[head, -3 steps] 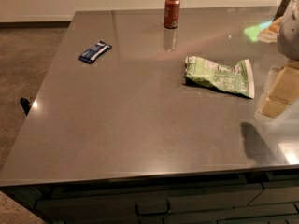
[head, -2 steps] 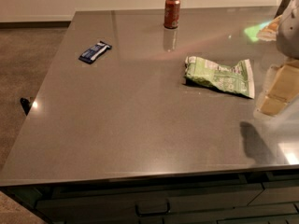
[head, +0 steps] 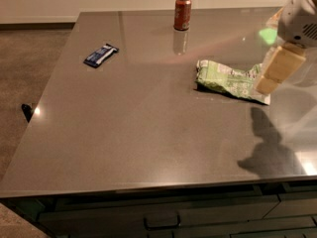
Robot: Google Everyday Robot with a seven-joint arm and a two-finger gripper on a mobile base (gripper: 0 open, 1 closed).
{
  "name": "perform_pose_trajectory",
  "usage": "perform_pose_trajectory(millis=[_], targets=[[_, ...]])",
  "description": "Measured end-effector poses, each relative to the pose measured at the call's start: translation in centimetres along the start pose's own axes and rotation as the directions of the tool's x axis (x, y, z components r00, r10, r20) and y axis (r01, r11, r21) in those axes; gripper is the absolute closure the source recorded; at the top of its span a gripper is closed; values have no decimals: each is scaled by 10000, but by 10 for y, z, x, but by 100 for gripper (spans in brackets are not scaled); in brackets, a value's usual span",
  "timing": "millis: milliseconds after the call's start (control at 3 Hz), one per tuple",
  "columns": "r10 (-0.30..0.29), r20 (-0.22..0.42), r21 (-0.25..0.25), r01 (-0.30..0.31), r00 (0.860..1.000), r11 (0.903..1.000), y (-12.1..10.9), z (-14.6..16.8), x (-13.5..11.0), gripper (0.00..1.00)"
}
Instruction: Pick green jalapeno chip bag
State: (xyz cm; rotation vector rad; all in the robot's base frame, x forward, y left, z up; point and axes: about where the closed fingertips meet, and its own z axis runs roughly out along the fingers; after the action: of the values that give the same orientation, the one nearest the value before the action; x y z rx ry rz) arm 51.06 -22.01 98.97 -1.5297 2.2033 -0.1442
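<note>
On the right half of the grey desk (head: 138, 133) lies the green jalapeno chip bag (head: 225, 78), flat and wrinkled, its long side running left to right and its right end slightly nearer the front edge. Over that right end hangs the hand (head: 276, 72), a tan block below the white arm (head: 299, 16) that enters from the upper right. It overlaps the bag's corner in this view, though contact cannot be made out; the hand is open. Its dark shadow (head: 270, 152) falls on the desk nearer the front. Well behind the bag, a red soda can (head: 182, 13) stands upright near the far edge. Far to the left lies a dark-blue wrapper bar (head: 101, 55).
</note>
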Motion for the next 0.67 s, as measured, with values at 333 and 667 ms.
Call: perform_pose_trajectory(millis=[333, 667], targets=[[502, 236, -83, -500, 9985, 9987, -38, 25, -3, 0], [1004, 250, -318, -995, 9946, 9945, -69, 57, -4, 0]])
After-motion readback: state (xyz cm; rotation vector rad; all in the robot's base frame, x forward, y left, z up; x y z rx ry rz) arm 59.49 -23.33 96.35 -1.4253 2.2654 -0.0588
